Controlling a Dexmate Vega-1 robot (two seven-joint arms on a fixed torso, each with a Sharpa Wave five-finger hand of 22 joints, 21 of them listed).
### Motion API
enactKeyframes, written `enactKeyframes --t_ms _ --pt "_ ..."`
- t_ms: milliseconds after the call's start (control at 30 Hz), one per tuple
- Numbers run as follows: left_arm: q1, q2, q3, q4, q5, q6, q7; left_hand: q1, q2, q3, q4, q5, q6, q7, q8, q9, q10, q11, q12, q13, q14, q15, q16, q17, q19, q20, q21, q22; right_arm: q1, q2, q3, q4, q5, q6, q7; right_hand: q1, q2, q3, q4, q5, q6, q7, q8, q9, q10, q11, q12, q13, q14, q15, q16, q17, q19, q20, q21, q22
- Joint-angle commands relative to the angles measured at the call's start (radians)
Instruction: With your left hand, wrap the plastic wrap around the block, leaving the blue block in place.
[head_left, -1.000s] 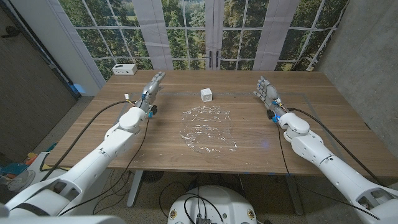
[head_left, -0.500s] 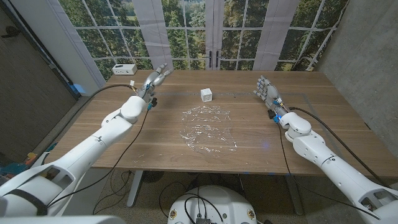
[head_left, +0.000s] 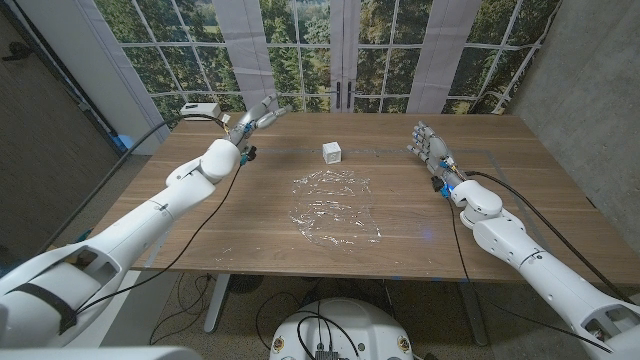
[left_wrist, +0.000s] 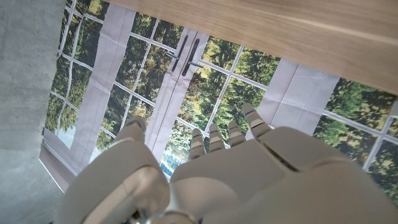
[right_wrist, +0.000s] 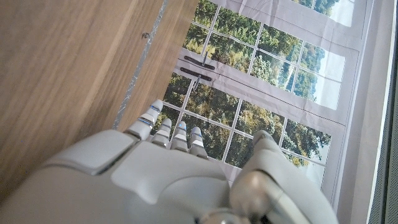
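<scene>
A: Where does the left robot hand (head_left: 256, 117) sit?
B: It hangs near the far left corner of the bench (head_left: 400, 215), fingers stretched out and apart, grasping nothing. In the left wrist view the same robot hand (left_wrist: 217, 168) shows its fingers (left_wrist: 210, 138) reaching toward the windows (left_wrist: 205, 81), with the bench edge running across.

A: And the right robot hand (head_left: 428, 145)?
B: It stands over the right side of the bench with its fingers pointing up and apart, released, nothing in it. The right wrist view shows that robot hand (right_wrist: 168, 171) beside the wooden bench top (right_wrist: 68, 74), fingers (right_wrist: 163, 132) loosely extended.

A: Where is the plastic wrap (head_left: 335, 207)?
B: It lies crumpled and spread out on the middle of the bench, well apart from both robot hands.

A: And the block (head_left: 331, 152)?
B: A small pale cube stands on the bench just beyond the far edge of the wrap, near it but not covered by it. It looks white rather than blue.

A: Anything else on the bench?
B: A white box (head_left: 201, 110) sits at the far left corner, just beside the left robot hand.
</scene>
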Motion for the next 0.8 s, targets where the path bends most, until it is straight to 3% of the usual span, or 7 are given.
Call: enactKeyframes --t_ms 33,300,467,800 --pt "-0.075 -0.002 0.057 0.006 0.12 0.004 -0.035 0.016 -0.003 0.0 -0.009 -0.002 0.005 -0.005 -0.001 0.005 0.005 -0.007 0.003 0.005 0.011 0.001 0.0 0.006 0.004 0.008 -0.007 0.006 -0.004 -0.006 -0.002 -0.011 -0.008 0.002 0.001 0.013 -0.001 0.002 -0.004 -0.005 0.004 0.002 0.006 0.002 0.008 0.004 0.0 0.003 0.007 0.003 0.001 0.003 0.003 0.005 0.004 0.002" --pt "-0.12 -0.007 0.093 0.015 0.173 -0.003 -0.087 0.019 -0.008 -0.001 -0.014 -0.004 0.003 -0.006 -0.004 0.005 0.002 -0.009 0.0 0.005 0.018 0.001 0.0 0.006 0.007 0.009 -0.007 0.006 -0.013 -0.014 0.0 -0.034 -0.009 -0.007 -0.007 0.016 0.0 0.003 -0.007 -0.007 0.005 0.0 0.006 0.002 0.008 0.003 -0.001 0.004 0.009 0.009 0.0 0.003 0.003 0.006 0.004 0.002" --pt "-0.137 -0.011 0.111 0.016 0.215 0.002 -0.095 0.021 -0.011 -0.002 -0.018 -0.005 0.004 -0.005 -0.005 0.005 0.001 -0.012 -0.002 0.005 0.019 0.0 -0.001 0.006 0.004 0.01 -0.01 0.006 -0.022 -0.019 0.002 -0.046 -0.012 -0.007 -0.014 0.02 0.003 0.005 -0.011 -0.009 0.006 0.001 0.004 0.002 0.01 0.028 -0.003 0.004 0.01 0.017 -0.001 0.003 0.003 0.006 0.003 0.002" --pt "-0.177 -0.026 0.152 0.041 0.256 -0.018 -0.156 0.023 -0.016 -0.004 -0.024 -0.007 0.002 -0.006 -0.009 0.006 -0.002 -0.014 -0.006 0.006 0.024 -0.002 -0.002 0.006 0.005 0.011 -0.012 0.007 -0.031 -0.022 0.004 -0.056 -0.016 -0.005 -0.023 0.022 0.003 0.005 -0.014 -0.012 0.008 0.002 0.003 0.003 0.01 0.03 -0.004 0.004 0.012 0.023 -0.002 0.003 0.004 0.004 0.003 0.002"
